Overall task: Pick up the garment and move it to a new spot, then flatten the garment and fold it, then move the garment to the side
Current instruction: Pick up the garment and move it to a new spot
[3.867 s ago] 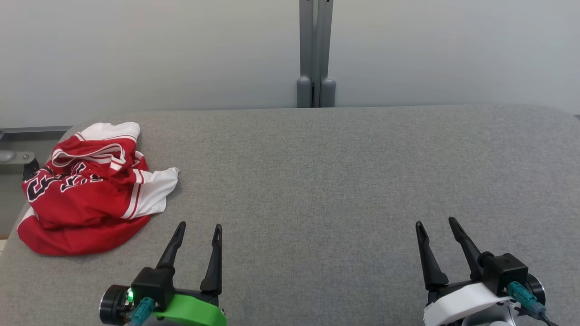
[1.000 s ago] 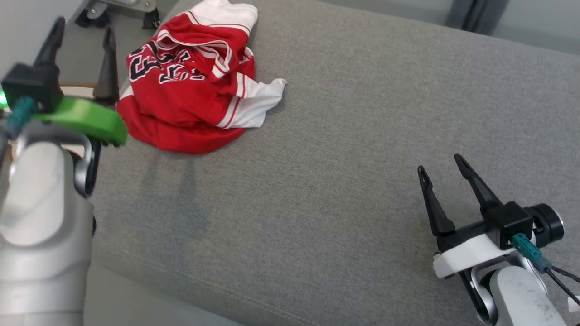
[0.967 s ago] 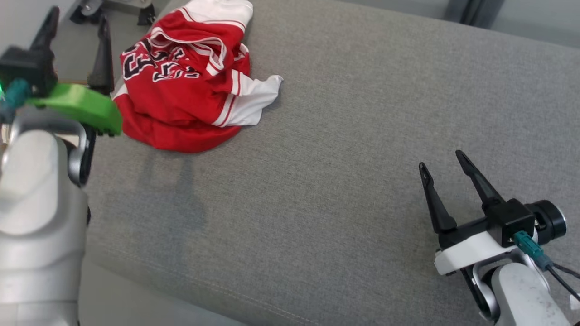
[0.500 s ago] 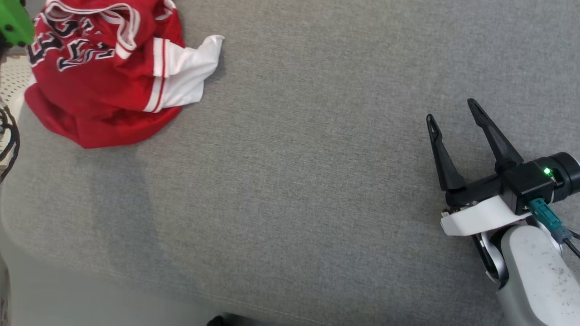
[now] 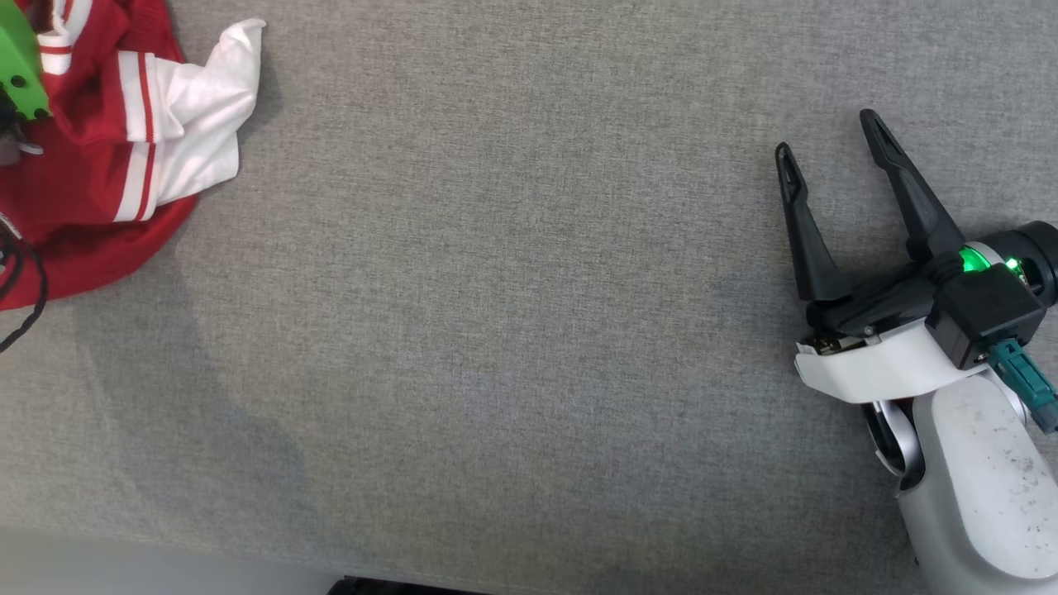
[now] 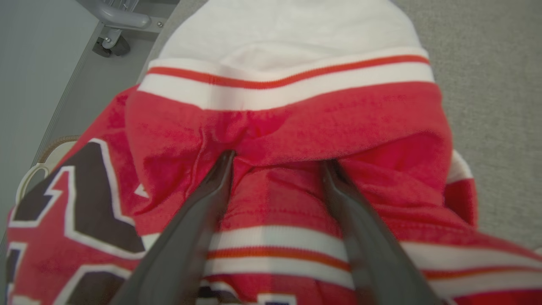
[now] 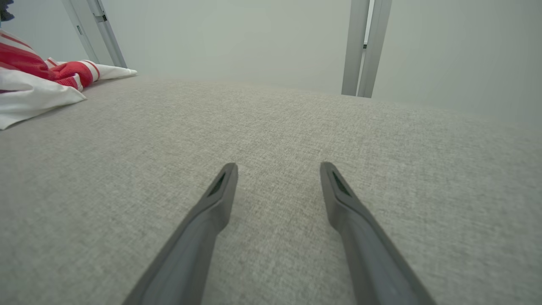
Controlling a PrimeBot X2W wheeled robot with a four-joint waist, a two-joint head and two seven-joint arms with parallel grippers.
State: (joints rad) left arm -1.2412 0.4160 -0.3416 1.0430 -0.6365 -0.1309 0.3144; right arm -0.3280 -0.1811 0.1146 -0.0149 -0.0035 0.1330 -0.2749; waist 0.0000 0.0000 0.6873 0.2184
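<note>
The garment is a crumpled red jersey with white sleeves and striped trim, lying at the far left of the grey surface and cut off by the head view's edge. My left gripper is open on top of it, its spread fingertips pressed into a red fold below a white-and-red band. The left arm's green wrist mount hangs over the jersey. My right gripper stands open far to the right, just above bare fabric, holding nothing. In the right wrist view, the garment lies at the far left beyond the open right gripper.
The grey padded surface stretches wide between jersey and right gripper; its front edge runs along the bottom of the head view. A black cable loops at the left edge. A grey post stands behind; a wheeled frame sits beyond the garment.
The head camera has tilted down and swung, shifting the whole picture. My left gripper has come from beside the jersey down onto it, still open. The right gripper stays open over the surface.
</note>
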